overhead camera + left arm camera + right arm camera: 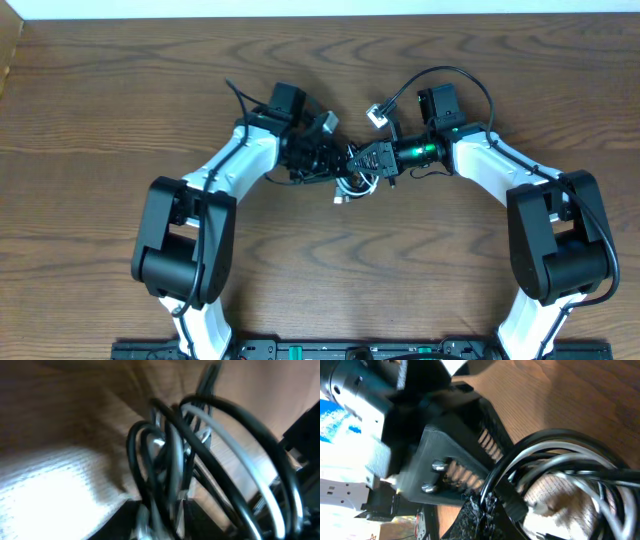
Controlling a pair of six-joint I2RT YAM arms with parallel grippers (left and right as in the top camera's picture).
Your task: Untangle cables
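The cables (pixel 355 180) are a knot of thin black and white cords held in the air above the wooden table (pixel 420 260), between the two arms. My right gripper (pixel 372 160) reaches into it from the right. In the right wrist view the right gripper (pixel 484 510) is shut on a black cable (pixel 492 480), with white cable loops (pixel 600 491) beside it. My left gripper (pixel 338 160) meets the knot from the left. In the blurred left wrist view, black cable loops (pixel 225 415) and a white cable (pixel 235 447) run down between the left gripper's (pixel 167 520) fingers; how far they are closed is unclear.
The right arm's pale wrist camera is just behind the grippers, and a small white plug (pixel 340 197) sticks out at the front of the knot. The left arm's gripper body (pixel 445 465) fills the right wrist view's left side.
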